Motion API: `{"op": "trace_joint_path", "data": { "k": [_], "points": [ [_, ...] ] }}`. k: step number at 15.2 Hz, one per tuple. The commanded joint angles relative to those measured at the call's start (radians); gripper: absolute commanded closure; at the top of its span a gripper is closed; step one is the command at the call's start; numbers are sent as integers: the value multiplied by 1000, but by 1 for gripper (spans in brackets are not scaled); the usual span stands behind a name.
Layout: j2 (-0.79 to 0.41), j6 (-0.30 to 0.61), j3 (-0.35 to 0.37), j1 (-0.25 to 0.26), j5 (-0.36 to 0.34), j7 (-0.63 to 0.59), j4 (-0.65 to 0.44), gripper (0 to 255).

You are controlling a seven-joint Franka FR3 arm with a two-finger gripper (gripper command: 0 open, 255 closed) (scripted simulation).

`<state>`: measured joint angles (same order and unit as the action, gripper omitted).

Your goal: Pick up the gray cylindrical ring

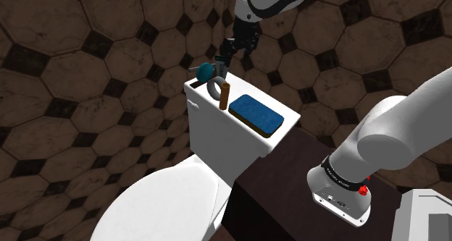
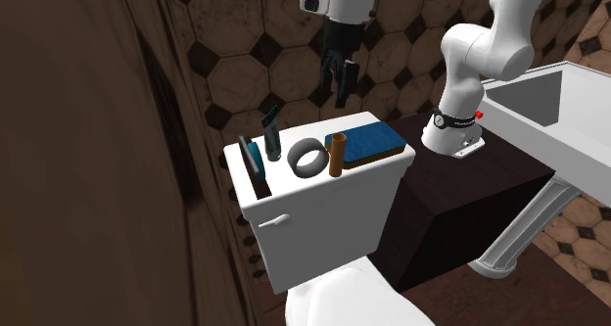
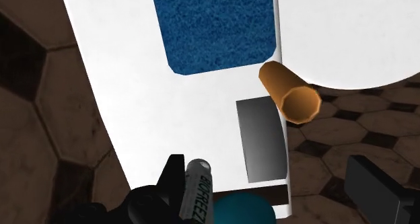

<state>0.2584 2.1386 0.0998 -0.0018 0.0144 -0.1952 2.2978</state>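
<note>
Gray ring (image 2: 305,169) stands on its edge on the white toilet tank lid (image 2: 284,184), just beside a brown tube (image 2: 338,154); blue sponge (image 2: 372,140) lies near (past the tube); black gripper (image 2: 339,89) hangs above, fingers wide apart w/ nothing in them.

The toilet tank lid (image 3: 134,108) is smooth, plain white, with an even finish. The blue pad (image 3: 215,27) has a rough, fuzzy nap, like cloth or sponge. The gray ring (image 3: 261,138) is smooth with a soft satin sheen; its material is unclear. The orange-brown tube (image 3: 289,91) looks matt and even. The pincer (image 2: 340,89) is matt black. The wall tiles (image 1: 87,73) are mottled brown, dull and stone-like.
</note>
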Motion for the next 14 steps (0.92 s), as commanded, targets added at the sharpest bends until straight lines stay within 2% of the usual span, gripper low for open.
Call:
{"op": "trace_joint_path", "data": {
  "k": [1, 7, 14],
  "points": [
    [-67, 45, 12, 0, -15, -21, -13, 0],
    [-297, 143, 32, 3, -82, -90, -112, 0],
    [-351, 222, 29, 5, -98, -104, -85, 0]
  ]
}}
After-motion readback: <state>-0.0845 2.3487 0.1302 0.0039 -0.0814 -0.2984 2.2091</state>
